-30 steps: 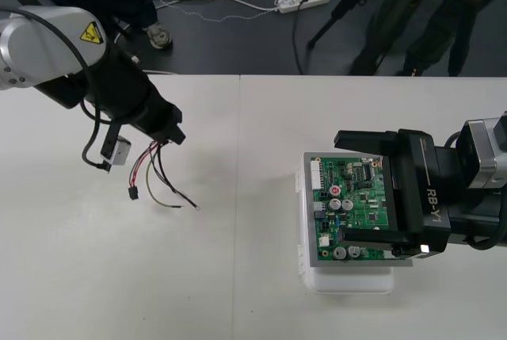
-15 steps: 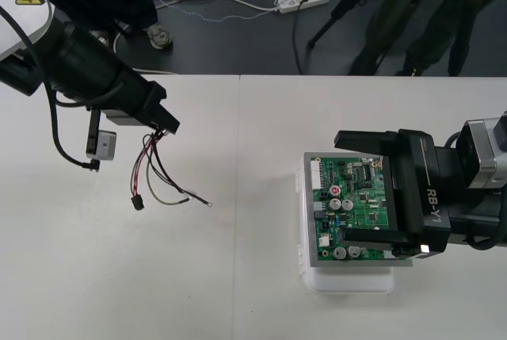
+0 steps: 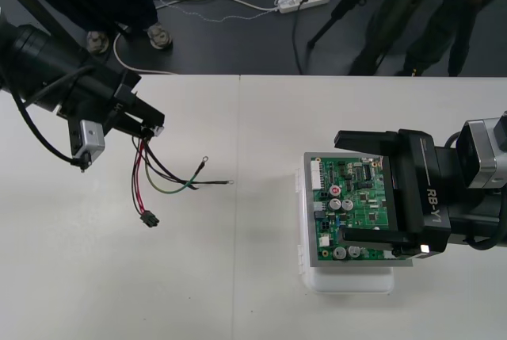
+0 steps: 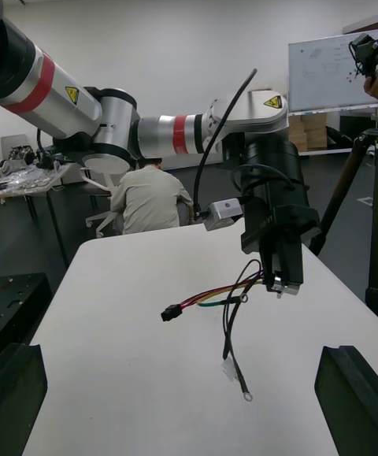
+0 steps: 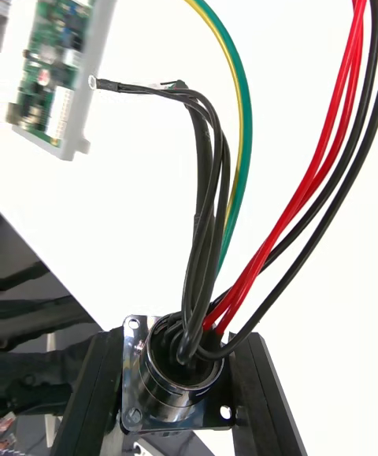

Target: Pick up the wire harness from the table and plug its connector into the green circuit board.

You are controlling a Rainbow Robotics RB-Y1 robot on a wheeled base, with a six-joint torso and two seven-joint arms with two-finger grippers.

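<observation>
Drawing away from the circuit board [image 3: 352,205], left gripper [image 3: 150,127] clamps the harness [image 5: 206,204] by its metal socket [image 5: 177,369], black plug [image 3: 147,219] dangling; right gripper [image 3: 368,189] open astride it. Next: carry plug boardward.

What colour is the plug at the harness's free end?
Black. The plug shows best in the right wrist view.

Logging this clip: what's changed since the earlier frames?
The left end effector, gripping the harness, drew back leftward; the harness swung out toward the board, its plug toward the near edge. The right end effector stayed open over the board.
</observation>
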